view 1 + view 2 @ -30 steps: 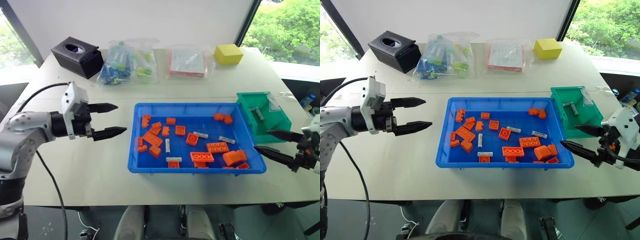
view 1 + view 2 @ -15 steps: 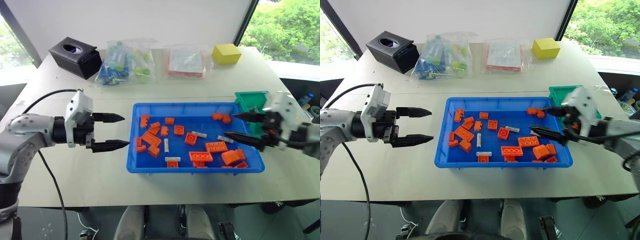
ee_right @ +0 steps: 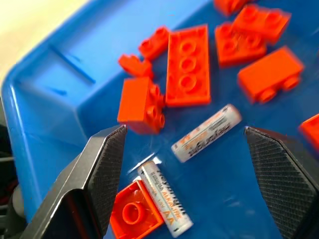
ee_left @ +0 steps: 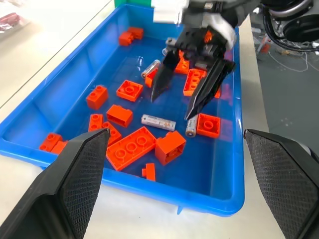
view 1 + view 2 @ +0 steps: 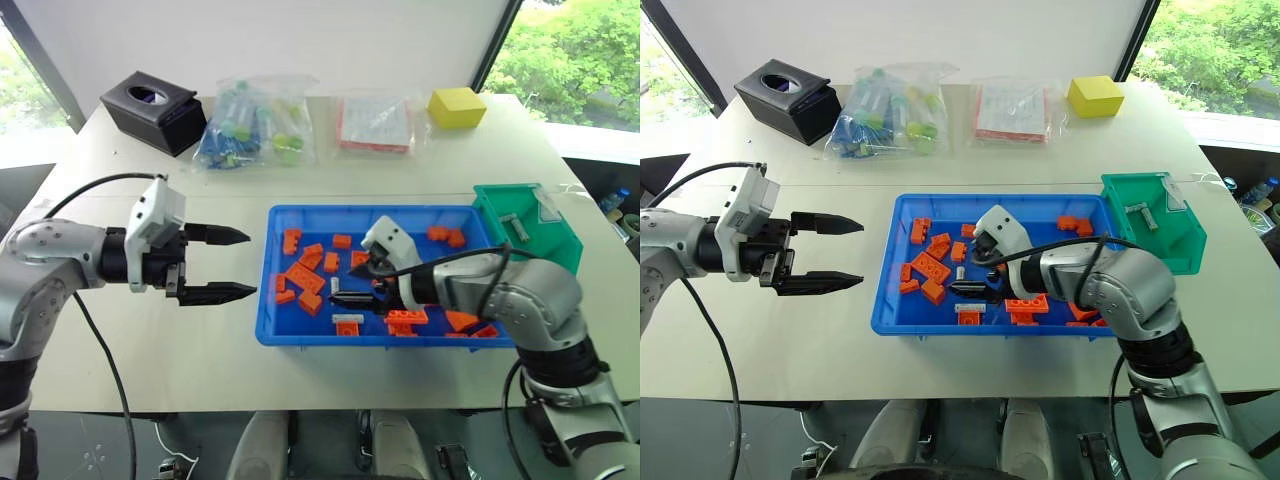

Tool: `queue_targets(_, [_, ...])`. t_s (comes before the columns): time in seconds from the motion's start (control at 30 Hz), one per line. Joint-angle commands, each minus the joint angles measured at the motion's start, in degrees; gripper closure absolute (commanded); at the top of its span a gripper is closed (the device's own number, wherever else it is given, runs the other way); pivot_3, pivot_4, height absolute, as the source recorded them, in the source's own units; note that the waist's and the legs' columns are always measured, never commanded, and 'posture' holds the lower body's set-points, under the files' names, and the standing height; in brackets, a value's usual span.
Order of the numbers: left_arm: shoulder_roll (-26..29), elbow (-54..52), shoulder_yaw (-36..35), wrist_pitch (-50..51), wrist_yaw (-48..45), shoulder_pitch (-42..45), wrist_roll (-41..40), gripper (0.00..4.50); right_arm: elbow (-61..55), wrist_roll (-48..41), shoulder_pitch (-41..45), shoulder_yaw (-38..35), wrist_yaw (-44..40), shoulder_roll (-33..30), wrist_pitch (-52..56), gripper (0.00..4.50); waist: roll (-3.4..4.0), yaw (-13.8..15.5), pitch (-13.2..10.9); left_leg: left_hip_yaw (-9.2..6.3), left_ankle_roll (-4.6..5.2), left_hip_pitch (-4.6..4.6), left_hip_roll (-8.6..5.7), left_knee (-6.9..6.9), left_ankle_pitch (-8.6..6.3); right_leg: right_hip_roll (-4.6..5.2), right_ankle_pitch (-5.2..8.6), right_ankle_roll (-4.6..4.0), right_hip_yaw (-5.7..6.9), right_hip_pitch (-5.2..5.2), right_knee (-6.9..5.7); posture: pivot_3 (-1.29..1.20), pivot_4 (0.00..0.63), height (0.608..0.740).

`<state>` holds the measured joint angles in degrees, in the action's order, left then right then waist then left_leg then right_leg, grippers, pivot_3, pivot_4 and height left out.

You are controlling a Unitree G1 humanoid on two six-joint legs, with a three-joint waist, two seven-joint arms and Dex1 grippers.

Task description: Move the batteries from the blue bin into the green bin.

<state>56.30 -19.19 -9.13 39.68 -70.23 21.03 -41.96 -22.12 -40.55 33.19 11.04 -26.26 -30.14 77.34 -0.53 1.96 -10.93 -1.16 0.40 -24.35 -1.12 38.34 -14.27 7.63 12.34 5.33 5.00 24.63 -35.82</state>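
You see the right gripper (image 5: 342, 284) with jaws open wide inside the shallow glossy blue plastic bin (image 5: 300, 338), above two slim silver-white cylindrical batteries (image 3: 206, 133) that lie among studded orange toy bricks (image 3: 187, 65). The left gripper (image 5: 238, 265), jaws open and empty, hangs beside the bin over the smooth pale table (image 5: 150, 350). The small deep green plastic bin (image 5: 555, 245) touches the blue bin's far right corner. Windows show green trees (image 5: 570, 50).

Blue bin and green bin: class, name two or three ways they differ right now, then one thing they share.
The blue bin is wide and shallow; the green bin is smaller and deeper. The blue bin holds many orange bricks among its batteries; the green bin holds no bricks. The open right gripper reaches into the blue bin, not the green bin. Both are plastic and share one table.
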Motion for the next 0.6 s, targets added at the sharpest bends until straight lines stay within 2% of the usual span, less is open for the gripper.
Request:
queue_targets(0.03, [1.15,-1.67,-1.92,0.5,-0.16,0.37,-1.57,0.0,2.56,2.63,1.63,1.41,0.61,0.98,-0.73,0.64,0.0,-0.09,0.0,0.0,-0.01,0.02,0.0,0.0,0.01,0.0,0.0,0.0,0.0,0.03,-0.08,0.0,0.15,0.692])
queue_targets(0.37, [0.82,-2.26,-1.96,0.61,0.57,0.25,-2.15,0.0,10.03,8.83,4.5,5.67,-1.23,3.4,-5.81,0.64,0.0,-1.75,0.0,-0.04,-0.02,0.04,0.0,-0.01,0.02,-0.04,-0.08,0.21,0.0,0.12,-0.28,0.0,0.15,0.692])
queue_targets(0.6, [0.57,-1.76,-1.47,-0.06,0.68,0.74,-1.5,0.0,8.16,8.51,4.47,4.93,-1.96,5.32,-3.72,0.64,0.0,-2.34,0.0,-0.06,-0.02,0.05,0.01,-0.02,0.02,-0.06,-0.09,0.22,0.0,0.12,-0.3,0.0,0.15,0.692])
